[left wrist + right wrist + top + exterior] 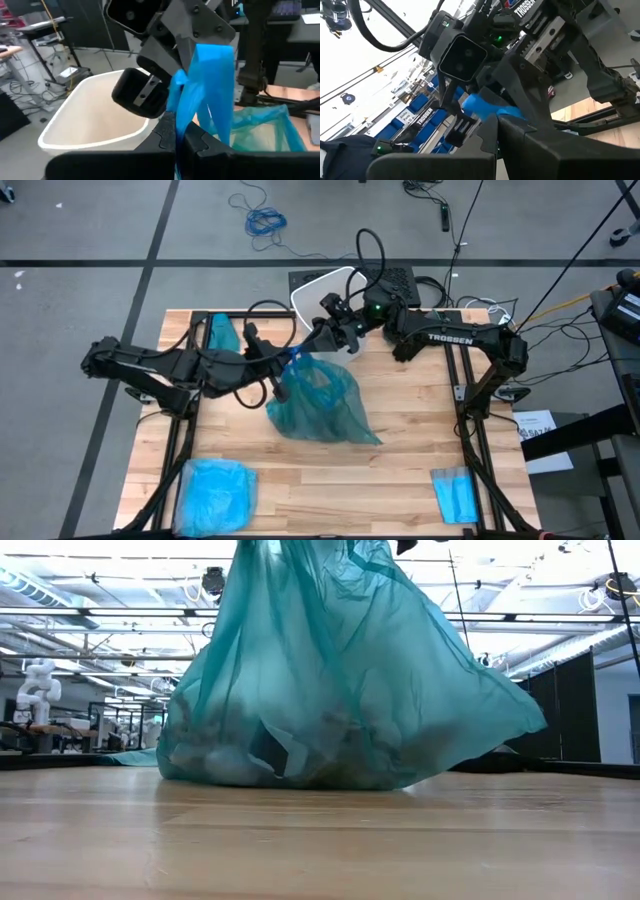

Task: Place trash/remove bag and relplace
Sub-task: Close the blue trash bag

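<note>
Two hands (296, 358) on bag (320, 405)

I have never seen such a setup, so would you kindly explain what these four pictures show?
Two dark robot arms work at a wooden table. One picture looks down from above, one looks level across the tabletop, and two come from cameras on the arms' wrists. The left gripper and right gripper are both shut on the top of a teal bag holding trash. A white bin stands beyond the table. A pale blue bag and a folded blue sheet lie near the front corners.
</note>
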{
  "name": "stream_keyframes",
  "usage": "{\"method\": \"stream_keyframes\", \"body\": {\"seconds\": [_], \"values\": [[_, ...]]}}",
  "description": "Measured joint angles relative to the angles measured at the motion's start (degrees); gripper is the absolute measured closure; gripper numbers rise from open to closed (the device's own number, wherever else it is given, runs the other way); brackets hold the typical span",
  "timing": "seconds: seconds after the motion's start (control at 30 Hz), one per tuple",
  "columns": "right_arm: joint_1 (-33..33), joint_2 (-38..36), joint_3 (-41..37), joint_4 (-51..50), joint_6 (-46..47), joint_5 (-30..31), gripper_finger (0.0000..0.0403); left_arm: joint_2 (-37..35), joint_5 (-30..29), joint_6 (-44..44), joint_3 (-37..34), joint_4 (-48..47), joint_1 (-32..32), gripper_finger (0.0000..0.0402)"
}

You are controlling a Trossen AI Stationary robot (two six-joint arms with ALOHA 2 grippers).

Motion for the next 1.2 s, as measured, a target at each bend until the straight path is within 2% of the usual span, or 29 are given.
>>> {"method": "stream_keyframes", "body": {"seconds": [0.17,0.47,0.63,0.8,0.97,1.2], "values": [[0.14,0.0,0.0,0.0,0.06,0.01,0.0403,0.14,2.65,1.04,0.0,-0.31,1.63,0.0391],[1.19,0.0,0.0,0.04,0.86,-0.33,0.0403,0.14,3.36,0.77,0.0,-0.41,1.9,0.0281],[1.77,0.0,0.0,0.04,1.36,-1.22,0.0403,0.12,2.79,-3.34,-0.02,-2.99,1.9,0.024],[2.5,0.0,0.0,0.04,1.97,-1.87,0.0403,0.1,2.95,-2.24,-0.04,-1.25,1.86,0.0231],[3.17,0.0,0.0,0.05,1.95,-1.85,0.0403,0.08,4.02,4.45,-0.04,7.11,2.56,0.0231],[3.13,-0.07,0.02,2.77,2.82,-1.81,0.0402,-0.01,12.99,4.37,-0.07,9.63,5.59,0.0237]]}}
